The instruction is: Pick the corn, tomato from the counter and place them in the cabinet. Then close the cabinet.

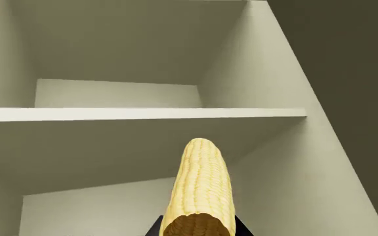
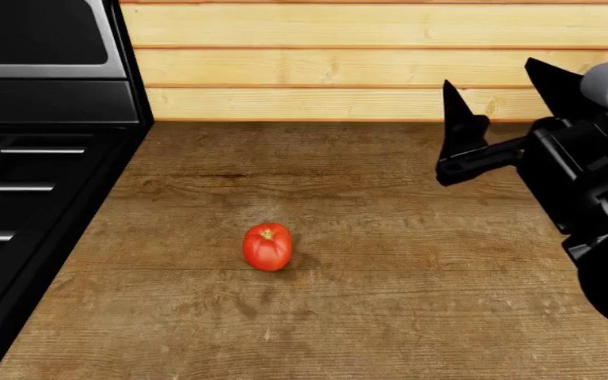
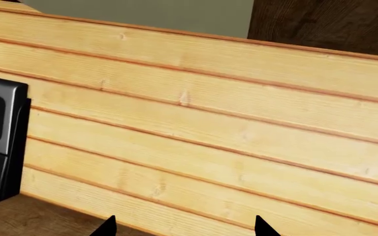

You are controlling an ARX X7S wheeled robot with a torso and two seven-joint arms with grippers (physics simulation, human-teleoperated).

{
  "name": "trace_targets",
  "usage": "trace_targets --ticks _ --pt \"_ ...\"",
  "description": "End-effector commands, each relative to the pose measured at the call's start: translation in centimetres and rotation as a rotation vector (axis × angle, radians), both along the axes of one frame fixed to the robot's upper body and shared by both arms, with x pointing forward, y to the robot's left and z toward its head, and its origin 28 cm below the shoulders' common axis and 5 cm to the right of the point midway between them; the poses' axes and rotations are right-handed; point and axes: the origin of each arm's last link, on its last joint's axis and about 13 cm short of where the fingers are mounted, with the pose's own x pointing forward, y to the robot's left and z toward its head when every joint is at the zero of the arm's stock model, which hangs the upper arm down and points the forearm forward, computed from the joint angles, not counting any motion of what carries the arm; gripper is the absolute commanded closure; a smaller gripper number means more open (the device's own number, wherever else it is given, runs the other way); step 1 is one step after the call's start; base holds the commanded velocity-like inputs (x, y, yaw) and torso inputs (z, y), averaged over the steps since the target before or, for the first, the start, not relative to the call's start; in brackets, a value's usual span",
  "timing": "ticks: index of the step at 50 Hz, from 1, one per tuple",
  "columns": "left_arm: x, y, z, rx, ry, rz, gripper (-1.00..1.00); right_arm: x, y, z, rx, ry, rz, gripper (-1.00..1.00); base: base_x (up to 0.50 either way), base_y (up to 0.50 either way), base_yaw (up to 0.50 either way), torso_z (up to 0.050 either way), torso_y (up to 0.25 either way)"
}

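1. Corn (image 1: 199, 189) sits pinched in your left gripper (image 1: 199, 231), in front of the open cabinet (image 1: 267, 93) — push it in over the shelf (image 1: 143, 114) or below it before letting go.
2. Its long axis points straight away from the gripper, into the cabinet, pale tip leading.
3. Tomato (image 2: 267, 246) waits on the counter (image 2: 410, 261).
4. Your right gripper (image 3: 183, 227) hangs spread and empty, facing the plank wall (image 3: 208, 123).

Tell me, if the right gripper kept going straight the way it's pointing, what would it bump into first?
Most likely the wooden plank wall. The right gripper faces it with nothing between them in the right wrist view, though how far off the wall is stays unclear.
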Motion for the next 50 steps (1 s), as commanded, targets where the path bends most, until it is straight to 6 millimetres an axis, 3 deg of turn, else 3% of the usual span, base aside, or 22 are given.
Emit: trace_targets --ticks 1,26,36,50 --pt "2.4 1.0 2.6 -0.015 0.060 0.132 1.00 0.3 0.3 -0.1 0.007 0.000 -0.005 -1.00 0.00 0.00 0.00 0.000 0.000" --pt "6.0 1.7 3.2 -0.088 0.150 0.317 1.00 0.4 0.1 -0.7 0.001 0.011 -0.013 -1.00 0.00 0.00 0.00 0.000 0.000" --pt "7.4 2.3 1.9 -0.070 0.287 0.456 1.00 0.6 0.0 -0.9 -0.002 0.011 -0.014 -1.00 0.00 0.00 0.00 0.000 0.000" --pt "8.8 2.2 0.2 -0.014 0.432 0.492 1.00 0.4 -0.4 -1.2 0.009 0.012 -0.022 -1.00 0.00 0.00 0.00 0.000 0.000"
